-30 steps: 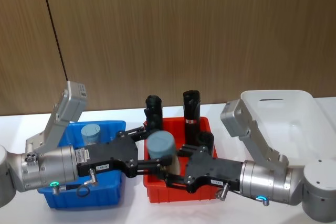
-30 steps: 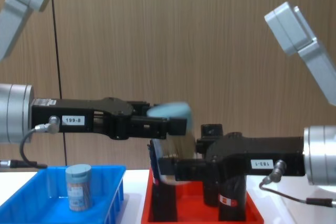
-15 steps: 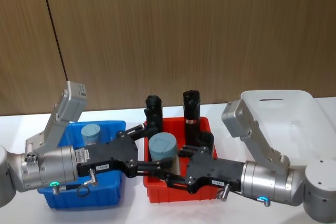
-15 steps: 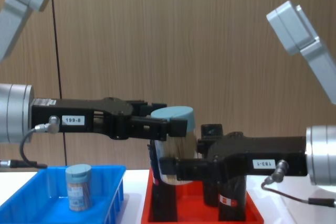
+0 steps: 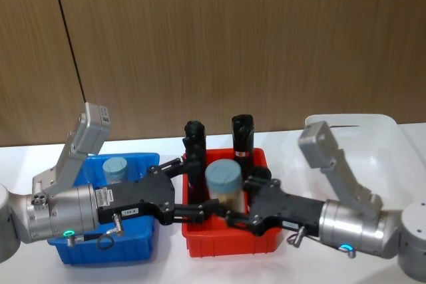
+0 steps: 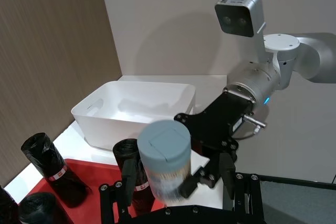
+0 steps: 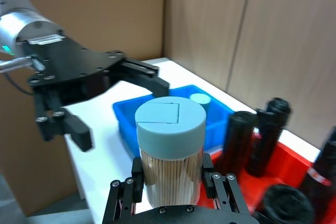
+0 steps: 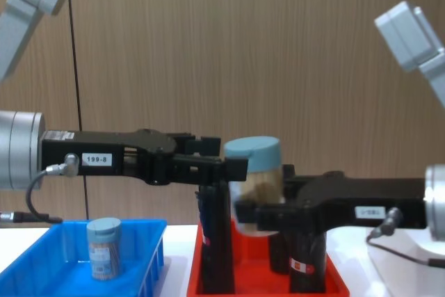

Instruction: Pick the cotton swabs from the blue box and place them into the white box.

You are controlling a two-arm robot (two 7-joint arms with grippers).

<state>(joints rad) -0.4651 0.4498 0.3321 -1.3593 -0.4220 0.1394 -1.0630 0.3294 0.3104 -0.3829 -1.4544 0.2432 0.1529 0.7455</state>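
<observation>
Two small clear cylindrical plastic jars of cotton swabs, each with a round grey-blue lid, are in play. The held jar [image 5: 223, 184] hangs upright above the middle of the shallow red plastic tray [image 5: 226, 244]. It is clamped low on its clear wall by the right gripper [image 5: 238, 199], which reaches in from the tray's right side. In the right wrist view the black fingers [image 7: 137, 179] press on both flanks of the held jar [image 7: 169, 150], and the swab sticks show through the wall beneath the lid.

The left gripper [image 5: 200, 187] comes in from the tray's left side at about the same height. Its fingers are spread wide and grip nothing, and the held jar sits just past their tips, toward the tray's right half.

The other jar [image 5: 115, 167] stands upright in the shallow bright blue rectangular plastic bin [image 5: 136, 247], just beside the tray's left wall. The glossy white plastic bin [image 5: 373, 139], with rounded corners, sits apart from the tray, to its right and a little farther back. Tall black rolls [image 5: 242, 138] with small red-and-white labels stand upright inside the tray, below and behind the held jar. The white tabletop [image 5: 166, 271] carries the tray.
</observation>
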